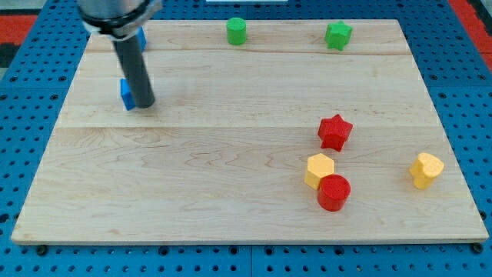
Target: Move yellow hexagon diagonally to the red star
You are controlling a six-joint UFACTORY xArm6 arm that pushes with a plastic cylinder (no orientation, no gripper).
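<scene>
The wooden table carries a yellow hexagon touching a red cylinder, a red star, a yellow block, a green cylinder, a green star and two blue blocks.

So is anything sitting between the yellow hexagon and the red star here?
Nothing visible does. The yellow hexagon lies just below-left of the red star with bare board between them. The red cylinder touches the hexagon's lower right, off that path. My tip is far left, beside a blue block.
</scene>
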